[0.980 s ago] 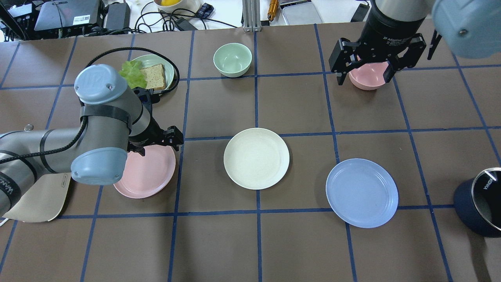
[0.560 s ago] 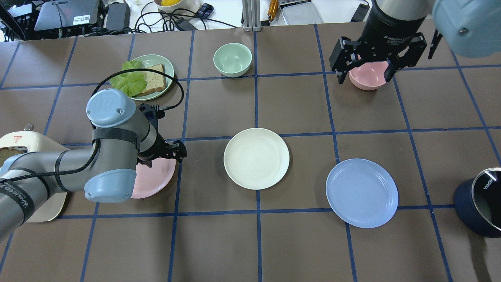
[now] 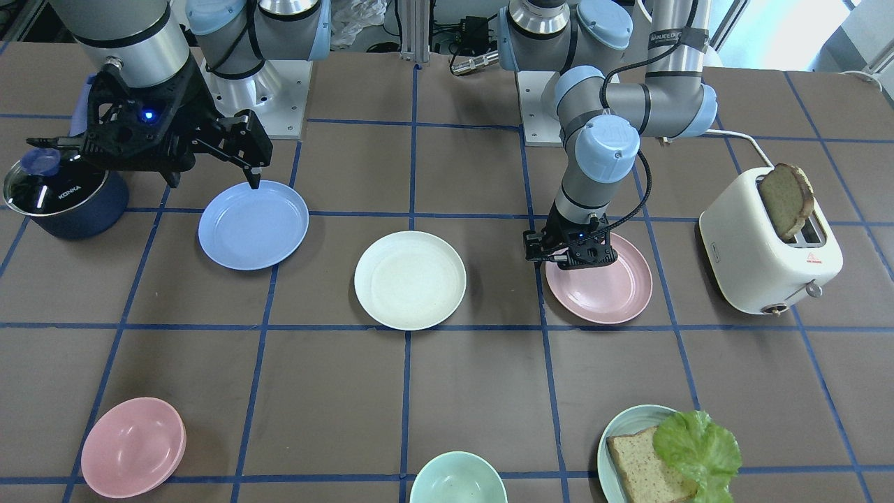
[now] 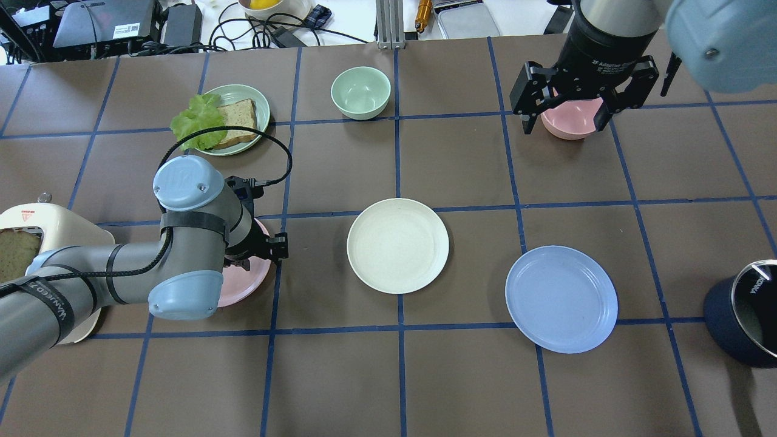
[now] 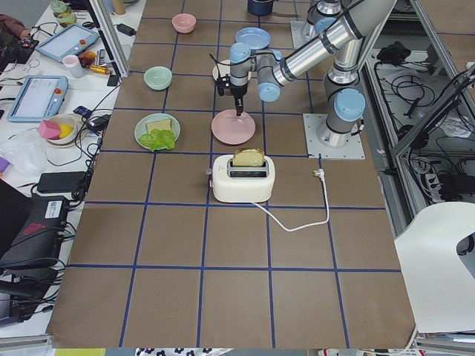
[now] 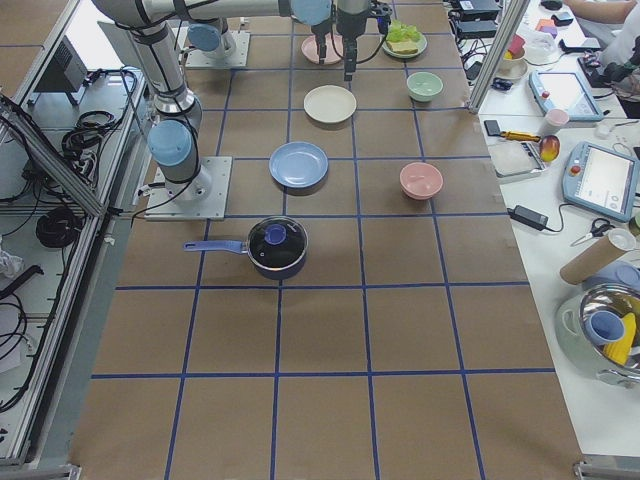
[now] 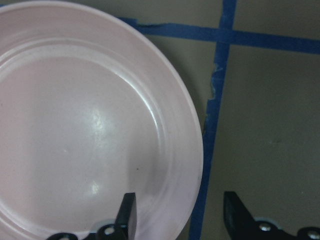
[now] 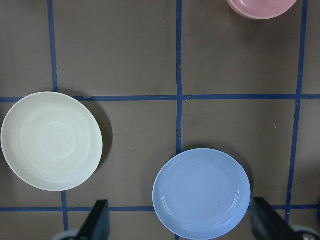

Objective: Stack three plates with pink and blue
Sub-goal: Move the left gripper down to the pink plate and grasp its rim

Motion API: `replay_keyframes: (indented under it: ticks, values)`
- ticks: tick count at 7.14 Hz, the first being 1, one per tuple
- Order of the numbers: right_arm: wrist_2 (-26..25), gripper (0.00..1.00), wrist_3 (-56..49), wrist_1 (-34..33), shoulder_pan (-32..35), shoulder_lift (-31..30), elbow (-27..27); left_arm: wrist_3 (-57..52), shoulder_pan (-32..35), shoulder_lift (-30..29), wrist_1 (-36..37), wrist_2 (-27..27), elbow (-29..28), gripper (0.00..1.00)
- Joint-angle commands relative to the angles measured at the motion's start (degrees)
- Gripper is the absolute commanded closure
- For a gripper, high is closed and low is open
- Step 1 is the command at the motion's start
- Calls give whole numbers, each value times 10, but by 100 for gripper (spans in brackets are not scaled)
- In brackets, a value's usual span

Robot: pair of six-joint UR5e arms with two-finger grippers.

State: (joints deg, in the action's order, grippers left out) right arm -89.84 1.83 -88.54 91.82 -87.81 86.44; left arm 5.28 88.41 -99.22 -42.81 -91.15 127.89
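The pale pink plate point(image 4: 244, 285) lies at the left, partly under my left arm. It fills much of the left wrist view point(image 7: 85, 125). My left gripper point(image 4: 265, 251) is closing and low over the plate's right rim. One finger point(image 7: 127, 212) is over the plate and the other is over the table. The cream-white plate point(image 4: 397, 246) lies in the middle and the light blue plate point(image 4: 561, 298) to its right; both are bare. My right gripper point(image 4: 564, 124) is open and empty, high above the far right of the table.
A pink bowl point(image 4: 570, 118) sits behind the right gripper. A green bowl point(image 4: 360, 91) and a green plate point(image 4: 262, 108) with bread and lettuce stand at the back. A white toaster point(image 3: 768, 251) is at the far left and a dark blue pot point(image 4: 746, 315) at the right edge.
My left arm has lowered, bringing its closing gripper down over the pink plate's right rim. The right arm has barely moved. The plates have not moved.
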Motion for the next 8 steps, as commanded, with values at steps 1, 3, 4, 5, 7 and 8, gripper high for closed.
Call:
replay_keyframes:
  ticks: [1, 3, 4, 5, 7, 8]
  values:
    - [-4, 0, 0, -1, 0, 1, 1, -24, 0, -14, 18, -2, -2, 65]
    - [-3, 0, 0, 4, -1, 15, 1, -51, 1, -31, 50, -2, -3, 80]
    - [-3, 0, 0, 4, -2, 16, 1, -52, 2, -37, 54, -2, -5, 98]
    - [-5, 0, -8, 2, -10, 17, 1, -55, 2, -38, 54, -2, -10, 100]
    - [-9, 3, -53, 4, -36, 19, 7, -55, 12, -35, 54, -4, -31, 100]
    - [-20, 4, -114, -3, -66, 15, 37, -55, 39, -37, 49, -47, -53, 100]
